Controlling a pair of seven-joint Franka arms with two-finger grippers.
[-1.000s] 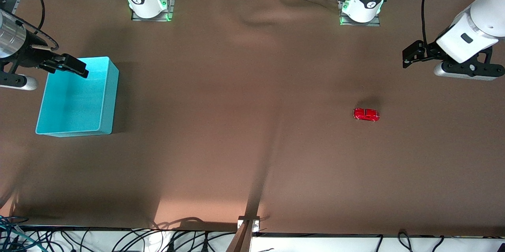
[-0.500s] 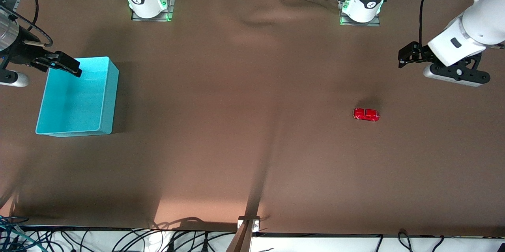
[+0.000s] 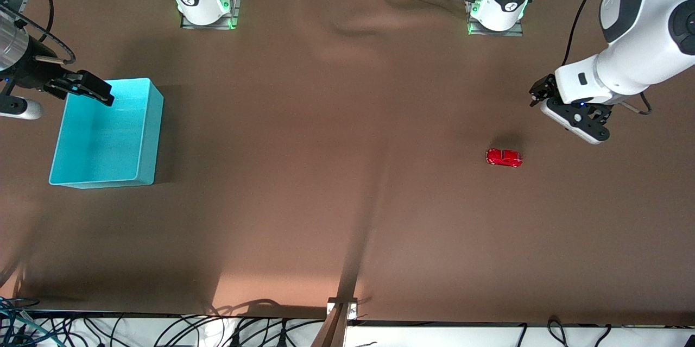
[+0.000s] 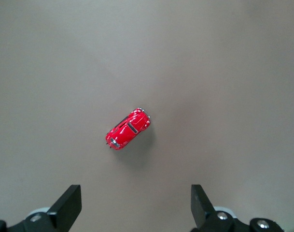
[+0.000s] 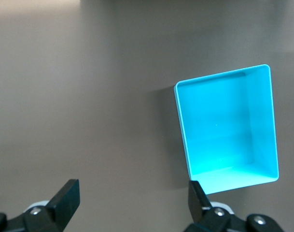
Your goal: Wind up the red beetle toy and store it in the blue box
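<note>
On the brown desk (image 3: 347, 173), the red beetle toy (image 3: 504, 157) sat well apart from the blue box (image 3: 106, 135). Left gripper (image 3: 537, 92) hung wide over the desk near the toy; right gripper (image 3: 89, 90), wide too, hung over the box's edge.

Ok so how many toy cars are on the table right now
1. The red beetle toy sits on the brown table toward the left arm's end, apart from the blue box at the right arm's end. The box looks empty, and nothing seems hidden.

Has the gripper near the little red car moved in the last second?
Yes. The left gripper, open, has shifted toward the red beetle toy, which has stayed put, and now hangs above the table close to it.
</note>
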